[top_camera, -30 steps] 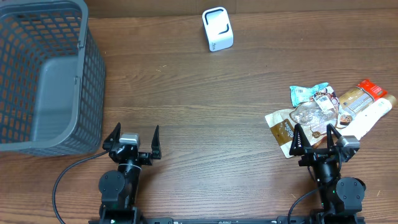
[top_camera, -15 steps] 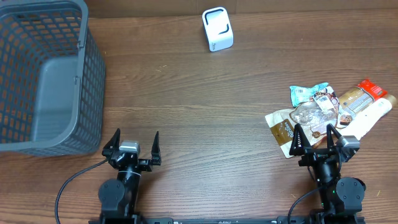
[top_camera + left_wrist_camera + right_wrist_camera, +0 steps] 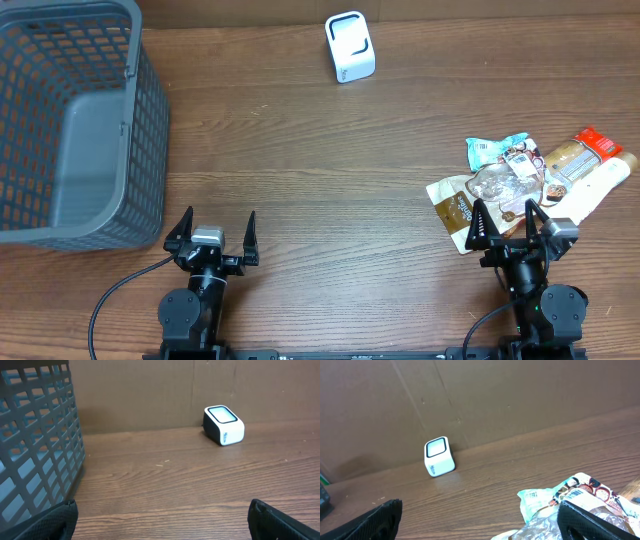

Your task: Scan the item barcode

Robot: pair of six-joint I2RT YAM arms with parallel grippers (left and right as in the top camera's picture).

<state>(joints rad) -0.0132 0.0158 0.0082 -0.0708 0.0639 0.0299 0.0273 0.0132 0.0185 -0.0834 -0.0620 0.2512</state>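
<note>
Plainly, left gripper (image 3: 218,226) and right gripper (image 3: 506,214) gape fully, holding nothing — the heaped packets (image 3: 520,172) at right of frame overlap just above the right one, so a grab may lift 2 together — or face the wrong side to the top-centre scanner (image 3: 350,47).

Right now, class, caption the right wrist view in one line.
White barcode scanner stands by the cardboard wall; snack packets lie just ahead of open jaws.

Table (image 3: 320,200) layout, overhead.
Basket (image 3: 150,140) far left; scanner (image 3: 350,47) at back centre; packet pile (image 3: 500,182) at right, well apart from both.
</note>
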